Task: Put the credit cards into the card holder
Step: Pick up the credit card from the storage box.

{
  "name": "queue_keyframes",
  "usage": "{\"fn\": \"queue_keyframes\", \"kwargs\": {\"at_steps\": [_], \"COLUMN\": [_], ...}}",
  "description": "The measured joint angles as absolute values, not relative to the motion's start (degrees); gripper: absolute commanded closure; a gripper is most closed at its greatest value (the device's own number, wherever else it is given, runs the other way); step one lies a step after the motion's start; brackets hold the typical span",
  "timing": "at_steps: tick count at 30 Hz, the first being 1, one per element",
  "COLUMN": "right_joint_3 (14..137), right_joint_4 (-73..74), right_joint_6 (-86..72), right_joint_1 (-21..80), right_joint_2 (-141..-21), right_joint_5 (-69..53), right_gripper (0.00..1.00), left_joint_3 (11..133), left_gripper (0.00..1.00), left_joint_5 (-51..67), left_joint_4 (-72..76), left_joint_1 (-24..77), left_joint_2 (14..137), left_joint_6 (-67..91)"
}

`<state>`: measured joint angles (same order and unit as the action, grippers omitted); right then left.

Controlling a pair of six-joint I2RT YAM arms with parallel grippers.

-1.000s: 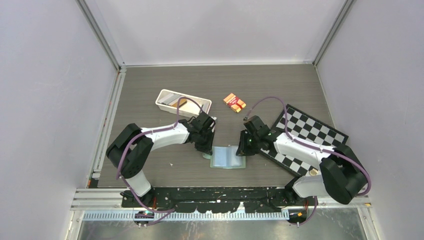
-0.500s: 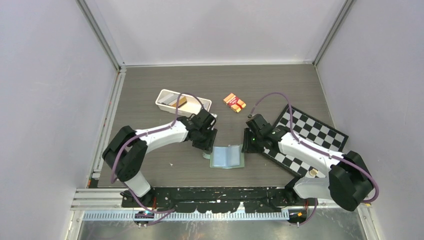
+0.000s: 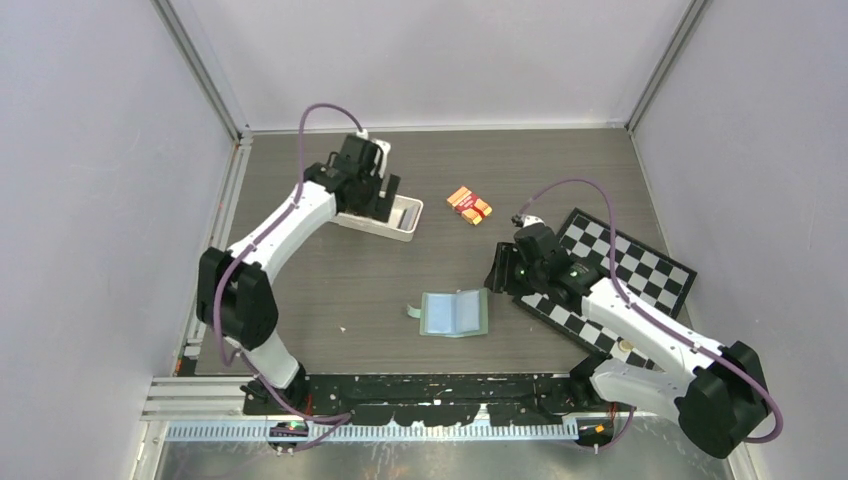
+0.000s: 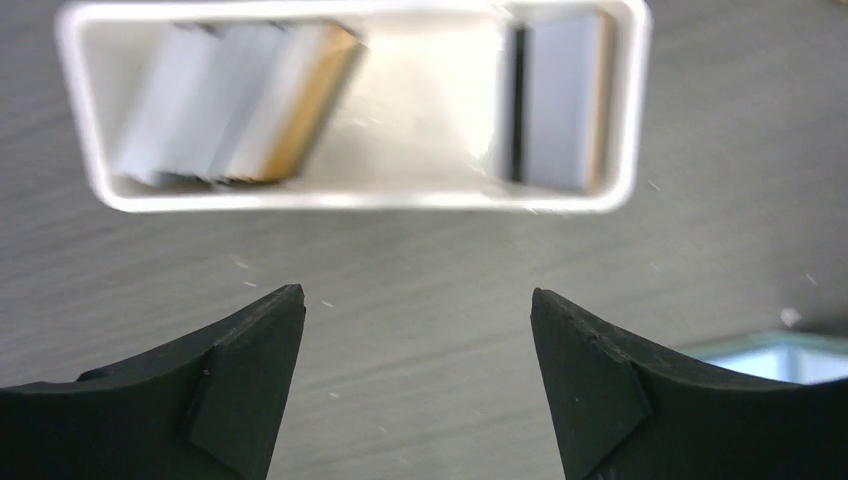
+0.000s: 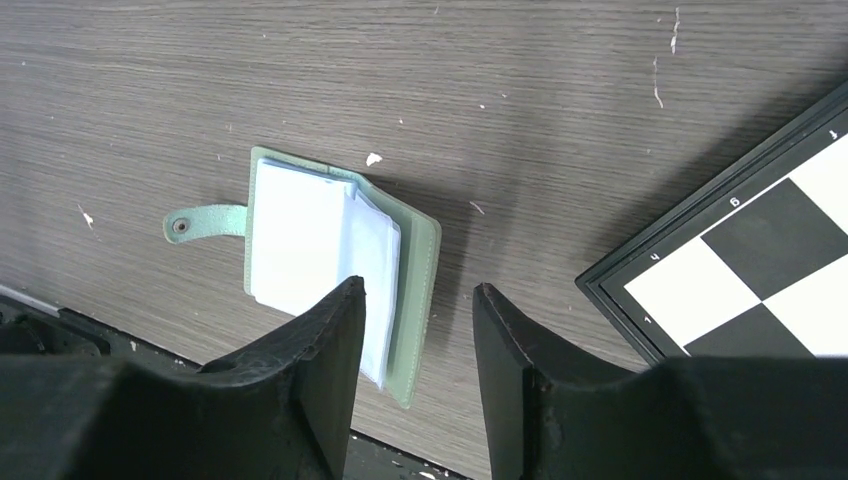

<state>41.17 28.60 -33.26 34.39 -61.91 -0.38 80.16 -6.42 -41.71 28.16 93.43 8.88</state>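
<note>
The card holder (image 3: 456, 313) lay open and flat on the tabletop (image 3: 560, 170), near its front edge and between the two arms, with its pale blue-grey inner pockets facing up and its little clasp tab (image 5: 195, 222) sticking out to the side. No card could be seen being carried by either arm. The credit cards (image 4: 235, 105) sat in the white tray (image 4: 360, 198) towards the back left. In the blurred left wrist view, one bunch of grey and gold-tan cards leaned aslant at one end, and a grey card with a dark edge stood against the other end wall. The left claw (image 4: 417, 300) hung above the tabletop just beside the tray's long side. Its two fingers were spread wide, with nothing between them and nothing touching them. From above, that arm covered most of the tray and left only one end of it showing. The right claw (image 5: 417, 290) was also parted and empty, though with a narrower gap. It was raised over the tabletop by the holder's outer edge and was not touching the holder. Just beside it lay the corner of a black-and-white chessboard (image 3: 620, 270). An orange-and-red banded packet (image 3: 469, 205) lay further back, well apart from both the holder and the tray.
</note>
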Motion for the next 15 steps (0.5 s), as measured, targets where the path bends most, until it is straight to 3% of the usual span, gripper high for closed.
{"fn": "queue_keyframes", "kwargs": {"at_steps": [7, 15], "right_joint_3": [37.0, 34.8], "right_joint_4": [27.1, 26.4], "right_joint_6": [-33.1, -33.2], "right_joint_1": [33.7, 33.1], "right_joint_2": [-57.8, -53.8], "right_joint_5": [-1.8, -2.9], "right_gripper": [0.43, 0.41], "left_joint_3": [91.9, 95.1], "left_gripper": [0.09, 0.06], "left_joint_5": [-10.9, -13.1], "left_joint_4": [-40.4, -38.7], "left_joint_1": [21.9, 20.5], "left_joint_2": [104.0, 114.6], "left_joint_6": [-0.8, -8.4]}}
